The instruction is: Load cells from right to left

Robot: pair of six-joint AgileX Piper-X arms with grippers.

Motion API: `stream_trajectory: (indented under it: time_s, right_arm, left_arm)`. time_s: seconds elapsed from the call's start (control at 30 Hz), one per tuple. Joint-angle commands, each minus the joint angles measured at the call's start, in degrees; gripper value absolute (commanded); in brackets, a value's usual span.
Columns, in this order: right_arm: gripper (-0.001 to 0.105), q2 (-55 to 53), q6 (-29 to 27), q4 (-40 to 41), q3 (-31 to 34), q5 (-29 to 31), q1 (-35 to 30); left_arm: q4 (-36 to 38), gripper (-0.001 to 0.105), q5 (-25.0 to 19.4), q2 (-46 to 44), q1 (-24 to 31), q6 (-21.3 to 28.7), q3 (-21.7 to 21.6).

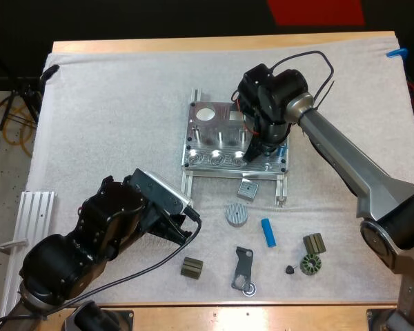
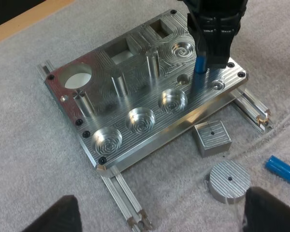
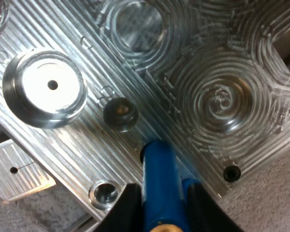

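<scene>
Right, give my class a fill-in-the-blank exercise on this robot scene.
1. The right tool is shut on a ____ cylinder.
2. A second cylinder lies loose on the white ____.
3. The left tool is ____, holding nothing.
Missing words: blue; mat; open.

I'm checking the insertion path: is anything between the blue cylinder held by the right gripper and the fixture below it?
Nothing visible. The right gripper holds the blue cylinder with its tip already down at the fixture, near one corner. The metal around the tip is bare.
</scene>
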Motion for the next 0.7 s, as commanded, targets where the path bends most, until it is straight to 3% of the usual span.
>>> stream_trajectory:
  time_s: [0.0, 0.43, 0.5, 0.67]
  right_arm:
    - [0.014, 0.63, 0.16, 0.69, -0.15, 0.72, -0.14]
    - [0.015, 0.63, 0.16, 0.69, -0.15, -0.69, 0.02]
    - [0.020, 0.63, 0.16, 0.69, -0.15, -0.90, 0.02]
    - [0.051, 0.63, 1.89, 0.69, -0.15, -3.80, 0.02]
  left_arm:
    - [-0.77, 0.067, -1.20, -0.34, 0.08, -0.01, 0.04]
    - [-0.77, 0.067, -1.20, -0.34, 0.08, -0.01, 0.04]
    - [-0.77, 0.067, -1.20, -0.34, 0.08, -0.01, 0.04]
    - [-0.77, 0.067, -1.20, -0.34, 0.08, -0.01, 0.04]
